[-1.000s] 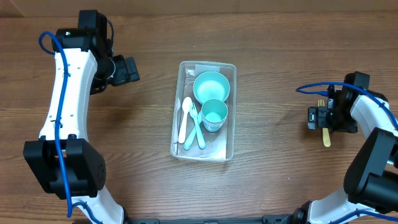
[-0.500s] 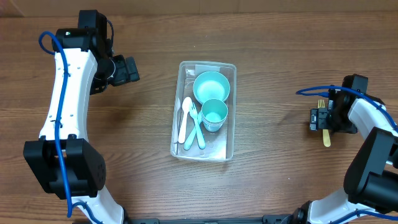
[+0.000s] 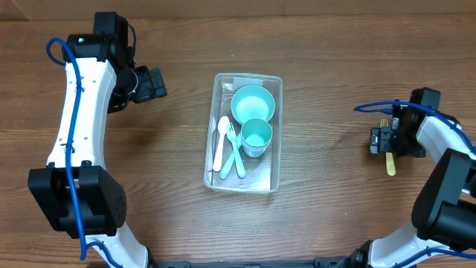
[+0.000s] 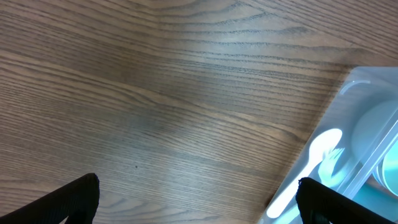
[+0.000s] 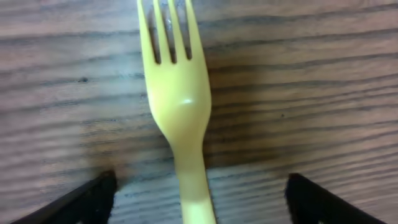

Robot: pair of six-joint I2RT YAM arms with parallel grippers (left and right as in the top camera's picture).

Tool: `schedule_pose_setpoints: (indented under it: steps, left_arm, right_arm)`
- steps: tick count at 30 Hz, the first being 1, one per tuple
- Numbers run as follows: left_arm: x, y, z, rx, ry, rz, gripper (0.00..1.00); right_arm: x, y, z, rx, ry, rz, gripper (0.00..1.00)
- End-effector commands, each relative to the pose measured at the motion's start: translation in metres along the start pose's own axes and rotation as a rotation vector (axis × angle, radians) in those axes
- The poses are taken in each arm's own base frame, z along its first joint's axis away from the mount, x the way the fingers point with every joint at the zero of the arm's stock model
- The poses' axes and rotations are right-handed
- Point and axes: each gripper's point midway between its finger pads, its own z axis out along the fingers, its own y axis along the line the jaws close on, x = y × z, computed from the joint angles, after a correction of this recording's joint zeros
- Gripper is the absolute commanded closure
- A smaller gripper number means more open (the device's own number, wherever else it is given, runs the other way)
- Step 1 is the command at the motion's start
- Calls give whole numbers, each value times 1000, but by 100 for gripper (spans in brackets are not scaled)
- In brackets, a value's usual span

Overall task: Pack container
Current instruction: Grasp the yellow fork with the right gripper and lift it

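Note:
The clear container (image 3: 213, 170) sits mid-table and holds a teal bowl, a teal cup, a white spoon (image 3: 221, 141) and a teal fork (image 3: 236, 152). Its corner and the spoon also show in the left wrist view (image 4: 348, 87). A yellow fork (image 3: 390, 161) lies flat on the table at the far right. My right gripper (image 3: 387, 138) is low over it, open, with a finger on each side of the handle (image 5: 186, 118). My left gripper (image 3: 155, 83) is open and empty, left of the container (image 4: 199, 199).
The wooden table (image 3: 327, 59) runs all round the container. The near edge lies below both arm bases.
The right gripper has shifted slightly to the right over the yellow fork. The left arm and the container's contents have not moved.

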Motion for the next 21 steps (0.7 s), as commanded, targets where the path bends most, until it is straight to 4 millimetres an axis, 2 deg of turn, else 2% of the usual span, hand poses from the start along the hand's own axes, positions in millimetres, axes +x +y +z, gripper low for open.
schedule_pose_setpoints:
  steps: [1, 9, 10, 11, 12, 16, 21]
  left_arm:
    - [-6, -2, -6, 7, -22, 19, 0]
    - [-6, -2, -6, 7, -22, 19, 0]
    - [-6, -2, -6, 7, -22, 19, 0]
    - [-6, -2, -6, 7, -22, 19, 0]
    - [-6, -2, -6, 7, -22, 19, 0]
    - [-6, -2, -6, 7, -22, 19, 0]
    - [-6, -2, -6, 7, -22, 19, 0]
  right_arm:
    - [12, 5, 16, -18, 69, -6, 23]
    - [0, 1, -5, -21, 83, -7, 51]
    - [-1, 0, -6, -21, 83, -7, 56]
    - [-1, 0, -6, -21, 81, -6, 65]
    - [-1, 0, -6, -21, 81, -7, 69]
    - [-2, 0, -6, -21, 80, -6, 70]
    - [-5, 0, -6, -19, 68, 6, 84]
